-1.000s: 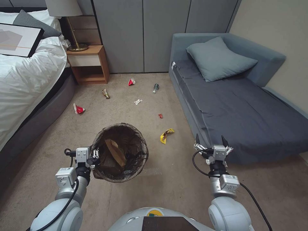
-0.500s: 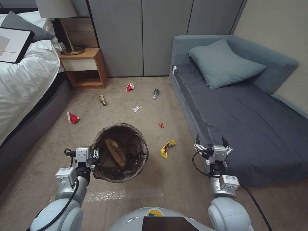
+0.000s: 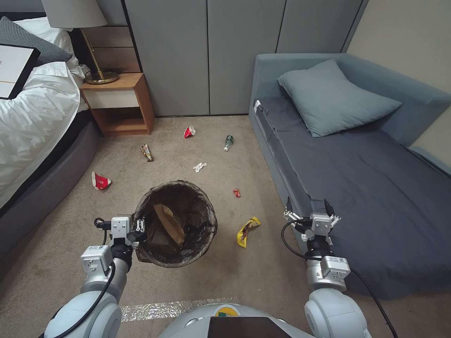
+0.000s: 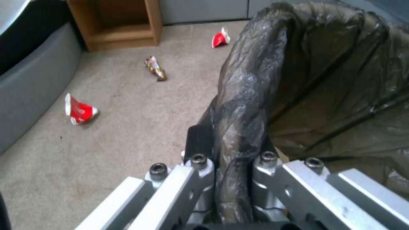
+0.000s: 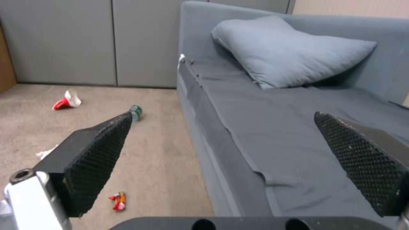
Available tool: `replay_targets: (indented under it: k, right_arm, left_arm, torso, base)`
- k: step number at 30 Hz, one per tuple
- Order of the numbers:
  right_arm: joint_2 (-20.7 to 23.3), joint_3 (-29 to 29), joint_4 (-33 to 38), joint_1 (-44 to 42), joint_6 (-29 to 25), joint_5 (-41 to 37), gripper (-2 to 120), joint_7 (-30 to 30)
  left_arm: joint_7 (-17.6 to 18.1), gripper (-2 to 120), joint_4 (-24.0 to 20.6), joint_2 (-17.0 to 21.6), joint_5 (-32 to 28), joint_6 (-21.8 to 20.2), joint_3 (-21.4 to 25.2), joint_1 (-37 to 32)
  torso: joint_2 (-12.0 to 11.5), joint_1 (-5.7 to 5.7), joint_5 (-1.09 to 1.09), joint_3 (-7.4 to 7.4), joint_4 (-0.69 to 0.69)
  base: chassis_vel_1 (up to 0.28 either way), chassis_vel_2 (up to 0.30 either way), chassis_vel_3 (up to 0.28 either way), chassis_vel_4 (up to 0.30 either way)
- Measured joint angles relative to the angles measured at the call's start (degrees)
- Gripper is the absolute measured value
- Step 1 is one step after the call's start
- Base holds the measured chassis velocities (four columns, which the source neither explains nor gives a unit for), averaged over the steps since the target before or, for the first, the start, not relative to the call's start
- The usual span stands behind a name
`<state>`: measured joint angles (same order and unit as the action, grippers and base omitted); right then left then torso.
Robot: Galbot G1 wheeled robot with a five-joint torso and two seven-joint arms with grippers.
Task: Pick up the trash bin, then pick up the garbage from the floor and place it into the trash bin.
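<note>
While my left gripper (image 3: 139, 229) is clamped on the bag-covered rim of the trash bin (image 3: 176, 223), as the left wrist view confirms with the dark liner pinched between the fingers (image 4: 200, 140), I judge the first step, lifting the bin, to be done; the bin hangs in front of my left side with a brown paper bag (image 3: 168, 221) already inside. My right gripper (image 3: 309, 210) is held out over the edge of the grey daybed (image 3: 366, 178), jaws spread wide and empty. Collection from the carpet (image 3: 235, 277) is the step in hand. Nearest lies the yellow snack wrapper (image 3: 247, 231), between the bin and the daybed. Farther out are a small red scrap (image 3: 237, 192), a white tissue (image 3: 199, 166), a small bottle (image 3: 228, 142), a gold wrapper (image 3: 147, 152), and two crushed red-and-white cups, one near the nightstand (image 3: 189, 132) and one beside the bed (image 3: 100, 180). The next move, in my judgement, calls for lowering the right gripper onto the yellow wrapper. The flat, crinkly film will likely need a pinch on a raised fold.
</note>
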<state>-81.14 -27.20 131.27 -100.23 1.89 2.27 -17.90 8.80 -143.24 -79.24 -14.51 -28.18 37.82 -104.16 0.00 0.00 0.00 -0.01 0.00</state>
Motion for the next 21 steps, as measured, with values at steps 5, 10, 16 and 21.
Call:
replay_targets:
  k: [5, 10, 16, 21]
  right_arm:
    - [0.1, 0.0, -0.1, 0.1, 0.2, 0.0, 100, 0.0]
    - [0.6, 0.3, -0.2, 1.3, 2.7, -1.3, 100, 0.4]
    - [1.8, 0.7, -1.9, 4.8, 8.4, -5.4, 100, 2.6]
    - [3.3, 1.7, -6.4, 9.5, 11.4, -9.0, 100, 3.2]
  left_arm:
    - [0.0, 5, 0.0, 0.0, 0.0, 0.0, 0.0, 0.0]
    - [0.1, 5, 0.0, 0.0, -0.2, 0.0, 0.4, -0.3]
    - [0.3, 5, 0.0, 0.2, -0.5, -0.1, 0.7, -0.5]
    - [0.5, 5, 0.0, 0.7, -0.9, -0.2, 0.7, -0.8]
  torso:
    - [0.0, 0.00, 0.00, 0.00, 0.00]
    - [0.0, 0.00, 0.00, 0.00, 0.00]
    - [0.0, 0.00, 0.00, 0.00, 0.00]
    - [0.0, 0.00, 0.00, 0.01, 0.01]
  base:
    - [0.000, 0.000, 0.000, 0.000]
    - [0.000, 0.000, 0.000, 0.000]
    - [0.000, 0.000, 0.000, 0.000]
    - [0.000, 0.000, 0.000, 0.000]
